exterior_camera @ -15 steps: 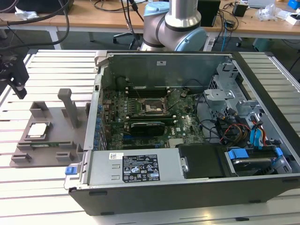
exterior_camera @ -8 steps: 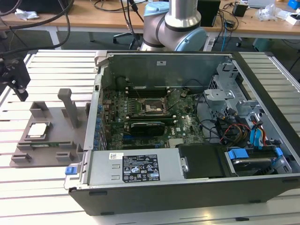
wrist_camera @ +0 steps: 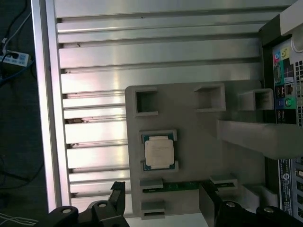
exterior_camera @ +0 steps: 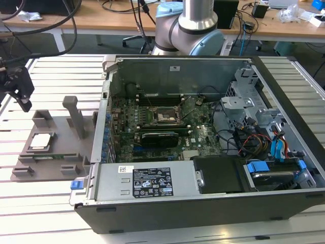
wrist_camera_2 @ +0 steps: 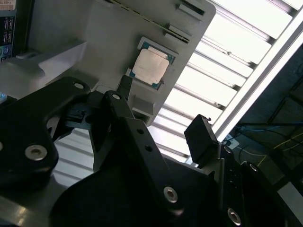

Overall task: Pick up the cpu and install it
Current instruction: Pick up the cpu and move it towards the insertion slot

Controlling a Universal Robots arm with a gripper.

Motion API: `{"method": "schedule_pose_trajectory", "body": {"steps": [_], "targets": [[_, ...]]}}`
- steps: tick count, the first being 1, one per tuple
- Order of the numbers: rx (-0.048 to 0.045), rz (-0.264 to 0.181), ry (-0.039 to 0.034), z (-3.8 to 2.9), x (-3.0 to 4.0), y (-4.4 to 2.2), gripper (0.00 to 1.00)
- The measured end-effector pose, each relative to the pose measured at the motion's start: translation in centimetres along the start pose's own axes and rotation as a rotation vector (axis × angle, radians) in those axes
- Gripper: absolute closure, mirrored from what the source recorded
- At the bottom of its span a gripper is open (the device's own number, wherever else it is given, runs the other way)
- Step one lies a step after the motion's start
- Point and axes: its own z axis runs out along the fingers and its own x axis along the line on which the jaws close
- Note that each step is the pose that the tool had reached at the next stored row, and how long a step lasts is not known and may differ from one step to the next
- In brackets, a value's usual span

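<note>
1. The gripper [exterior_camera: 23,99] is hanging over the slatted metal table [exterior_camera: 51,213] at the exterior view's far left, fingers pointing down, raised above the grey tray [exterior_camera: 68,157] and touching nothing
2. The arm's big silver-and-blue joint [exterior_camera: 193,25] is sitting behind the open computer case [exterior_camera: 203,208], well apart from the gripper
3. Both wrist views are showing the gripper [wrist_camera_2: 163,106] [wrist_camera: 163,191] with its two black fingers [wrist_camera: 118,191] spread wide and nothing between them, so it is released and empty
4. The cpu [exterior_camera: 40,142] is lying flat in a shallow framed recess of the tray, silver top facing up, beside the tray's upright post [exterior_camera: 76,117]
5. In both wrist views the cpu [wrist_camera_2: 150,65] [wrist_camera: 159,152] is sitting beyond the fingertips and clear of them, no contact
6. The tray [wrist_camera: 199,137] is lying on the table just beside the case's outer wall, towards the exterior view's left
7. Inside the case, the black socket frame [exterior_camera: 165,117] on the green motherboard is showing a pale centre
8. Writing: a black label with white print [exterior_camera: 152,181] and a small white barcode sticker [exterior_camera: 125,169] are sticking on the case's near metal panel; I am not reading them off
9. The first wrist view is also catching coloured ports [wrist_camera: 284,71] and another printed label [wrist_camera: 286,184] on the case's end
</note>
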Motion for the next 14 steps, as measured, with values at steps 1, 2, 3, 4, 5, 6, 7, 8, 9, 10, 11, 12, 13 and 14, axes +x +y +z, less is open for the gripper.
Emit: {"method": "schedule_pose_trajectory", "body": {"steps": [1,2,3,4,5,6,7,8,9,10,11,12,13,14], "targets": [[0.0000,0.000,0.0000,0.07,0.00,0.00,0.28],[0.0000,0.000,0.0000,0.13,0.00,0.00,0.28],[0.0000,0.000,0.0000,0.21,0.01,0.01,0.28],[0.0000,0.000,0.0000,0.29,0.01,0.01,0.28],[0.0000,0.000,0.0000,0.34,0.01,0.01,0.28],[0.0000,0.000,0.0000,0.44,0.01,0.01,0.28],[0.0000,0.000,0.0000,0.56,0.02,0.01,0.28],[0.0000,0.000,0.0000,0.69,0.02,0.02,0.28],[0.0000,0.000,0.0000,0.74,0.02,0.02,0.28],[0.0000,0.000,0.0000,0.81,0.02,0.02,0.28],[0.0000,0.000,0.0000,0.87,0.03,0.02,0.28],[0.0001,0.000,0.0001,0.93,0.03,0.02,0.28],[0.0000,0.000,0.0000,0.99,0.03,0.02,0.28],[0.0000,0.000,0.0001,1.03,0.03,0.02,0.28]]}}
